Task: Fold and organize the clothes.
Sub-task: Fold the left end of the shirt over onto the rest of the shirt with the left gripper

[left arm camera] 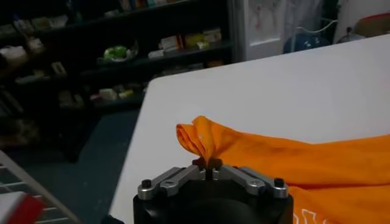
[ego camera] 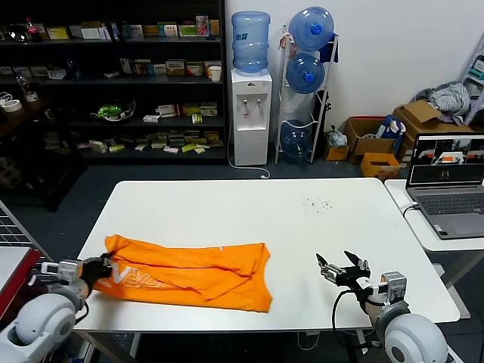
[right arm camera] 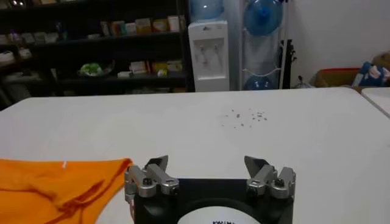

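Observation:
The orange T-shirt lies folded lengthwise along the near left part of the white table, white lettering showing near its left end. My left gripper is shut on that left end; in the left wrist view a bunched fold of orange fabric rises from between the closed fingertips of the left gripper. My right gripper hovers open over bare table near the front right, a short way from the shirt's right edge. In its own wrist view the right gripper holds nothing between its spread fingers.
A laptop sits on a side table at the right. Behind the table stand a water dispenser, a rack of water bottles and dark shelving. Small specks dot the tabletop. Cardboard boxes lie on the floor.

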Robot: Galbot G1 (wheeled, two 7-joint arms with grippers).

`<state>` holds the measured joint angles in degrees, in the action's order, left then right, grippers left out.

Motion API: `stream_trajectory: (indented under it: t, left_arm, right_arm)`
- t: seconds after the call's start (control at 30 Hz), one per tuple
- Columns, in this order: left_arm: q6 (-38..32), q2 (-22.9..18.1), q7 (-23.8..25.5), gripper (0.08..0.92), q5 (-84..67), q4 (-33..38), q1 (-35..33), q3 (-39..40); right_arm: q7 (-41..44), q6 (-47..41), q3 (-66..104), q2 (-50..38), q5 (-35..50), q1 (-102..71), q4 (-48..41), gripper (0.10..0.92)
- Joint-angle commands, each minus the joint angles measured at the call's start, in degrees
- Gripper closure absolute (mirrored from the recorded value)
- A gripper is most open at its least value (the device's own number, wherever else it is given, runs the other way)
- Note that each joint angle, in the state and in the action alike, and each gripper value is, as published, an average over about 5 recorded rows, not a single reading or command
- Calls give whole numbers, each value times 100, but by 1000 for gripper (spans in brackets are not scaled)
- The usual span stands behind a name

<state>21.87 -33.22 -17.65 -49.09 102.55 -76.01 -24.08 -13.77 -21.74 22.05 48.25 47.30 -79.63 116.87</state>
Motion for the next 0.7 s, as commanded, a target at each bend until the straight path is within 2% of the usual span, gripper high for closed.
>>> stream_trajectory:
  t: [0.03, 0.17, 0.3, 0.4, 0.57, 0.7]
  left_arm:
    - [-81, 866, 177, 886, -36, -813, -116, -642]
    - [-36, 550, -25, 886, -513, -188, -225, -556]
    - [217, -168, -596, 886, -1794, 994, -214, -161]
    - [370, -749, -1044, 886, -2561, 1580, 74, 402]
    - [438, -1745, -1371, 886, -2807, 1526, 820, 1391]
    - [449, -2100, -1402, 886, -2780, 1178, 1289, 1694]
  right_arm:
    - [2, 14, -64, 74, -96, 63, -24, 203]
    - [-14, 2, -68, 154, -186, 36, -73, 203]
    - [-52, -23, -49, 245, -280, -21, -157, 203]
    - [-102, -53, -33, 329, -367, -83, -217, 203]
    - [-169, -104, 81, 480, -479, -255, -279, 203]
    - [-192, -121, 165, 575, -528, -351, -319, 203]
